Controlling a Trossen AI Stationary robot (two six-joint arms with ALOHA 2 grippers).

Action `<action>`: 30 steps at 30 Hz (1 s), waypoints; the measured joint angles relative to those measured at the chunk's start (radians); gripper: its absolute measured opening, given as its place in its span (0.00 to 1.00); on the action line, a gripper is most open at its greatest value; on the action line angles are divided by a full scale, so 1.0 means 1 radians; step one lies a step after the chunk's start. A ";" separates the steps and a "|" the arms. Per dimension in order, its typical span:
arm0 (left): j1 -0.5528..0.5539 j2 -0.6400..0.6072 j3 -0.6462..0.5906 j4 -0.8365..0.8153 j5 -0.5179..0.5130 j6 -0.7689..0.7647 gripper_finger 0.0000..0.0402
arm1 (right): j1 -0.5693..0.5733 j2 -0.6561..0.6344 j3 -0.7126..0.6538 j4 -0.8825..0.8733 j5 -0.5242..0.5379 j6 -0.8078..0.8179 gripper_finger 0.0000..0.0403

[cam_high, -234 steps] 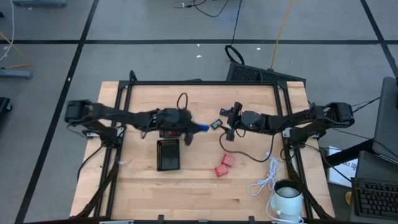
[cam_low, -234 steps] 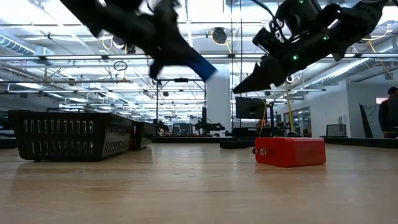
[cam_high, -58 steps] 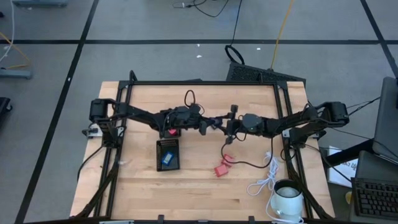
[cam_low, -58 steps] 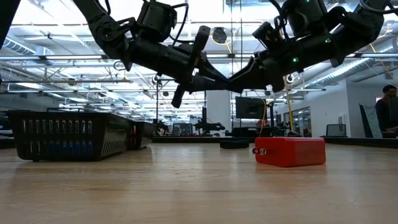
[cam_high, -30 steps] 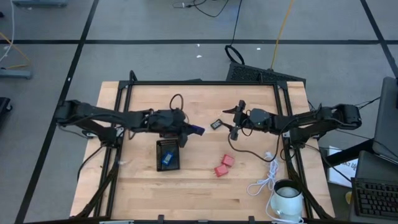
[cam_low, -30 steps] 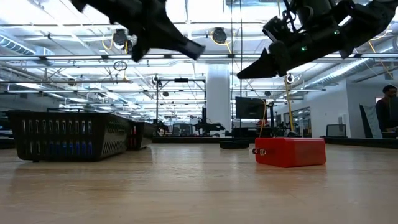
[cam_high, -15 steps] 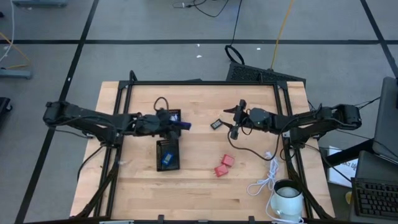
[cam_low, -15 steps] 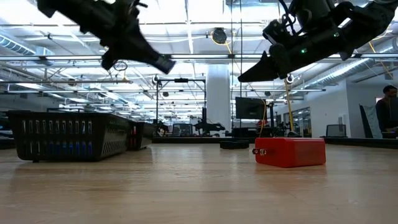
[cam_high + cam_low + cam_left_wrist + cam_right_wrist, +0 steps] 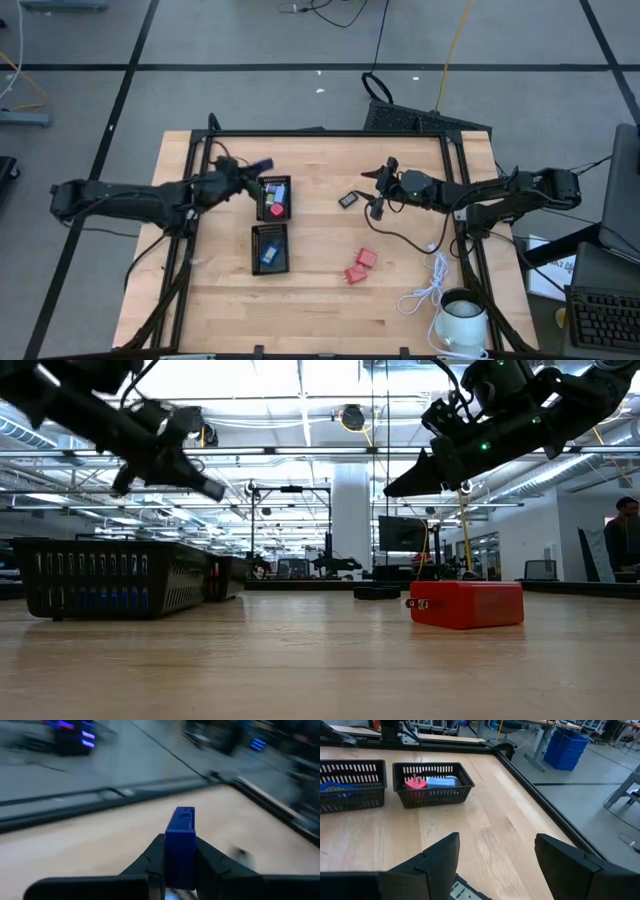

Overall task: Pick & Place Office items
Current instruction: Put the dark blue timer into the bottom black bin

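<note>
Over table [image 9: 400,290], left jaws [image 9: 180,870] clamp blue block [image 9: 180,845].

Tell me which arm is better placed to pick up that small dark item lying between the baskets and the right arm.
The right. Its open hand hovers beside the small dark item, while the left hand already grips a blue block.

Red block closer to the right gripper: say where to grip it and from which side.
From straight above: the red block lies flat on the table and looks boxy. Close the open right gripper across the pair of sides clear of the other red block, which sits close beside it; a sideways approach would likely nudge that one.
</note>
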 joint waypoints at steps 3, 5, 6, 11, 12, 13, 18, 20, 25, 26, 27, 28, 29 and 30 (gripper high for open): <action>0.061 -0.007 -0.061 0.049 -0.082 -0.019 0.15 | 0.000 0.000 0.000 0.000 0.000 0.006 0.61; 0.102 -0.007 -0.088 0.079 -0.107 -0.031 0.16 | 0.000 0.000 0.000 -0.003 -0.001 0.010 0.61; 0.122 -0.007 -0.100 0.092 -0.119 -0.037 0.16 | 0.000 0.000 0.000 -0.004 0.000 0.011 0.61; 0.208 -0.007 -0.128 0.110 -0.157 -0.050 0.14 | -0.002 0.000 0.000 -0.004 0.000 0.010 0.61; 0.219 -0.006 -0.128 0.110 -0.176 -0.042 0.14 | -0.003 0.000 0.000 -0.004 0.000 0.010 0.61; 0.230 -0.001 -0.128 0.112 -0.194 -0.035 0.14 | -0.004 0.000 0.000 -0.004 0.000 0.010 0.61; 0.270 0.029 -0.129 0.112 -0.234 -0.018 0.16 | -0.008 0.000 0.000 -0.004 0.000 0.012 0.61; 0.280 0.045 -0.129 0.111 -0.214 -0.009 0.16 | -0.008 0.000 0.000 -0.004 -0.001 0.015 0.61; 0.296 0.061 -0.129 0.145 0.008 0.043 0.14 | -0.008 0.000 0.000 -0.007 -0.002 0.020 0.61; 0.296 0.061 -0.129 0.160 0.055 0.060 0.14 | -0.008 0.000 0.000 -0.008 -0.002 0.020 0.61; 0.296 0.061 -0.129 0.175 0.100 0.079 0.14 | -0.008 0.000 0.000 -0.008 -0.002 0.020 0.61; 0.296 0.061 -0.129 0.191 0.141 0.097 0.15 | -0.008 0.000 0.000 -0.008 -0.002 0.020 0.61; 0.296 0.061 -0.129 0.208 0.181 0.113 0.16 | -0.008 0.000 0.000 -0.008 -0.002 0.020 0.61; 0.296 0.061 -0.129 0.227 0.217 0.127 0.16 | -0.008 0.000 0.000 -0.008 -0.002 0.019 0.61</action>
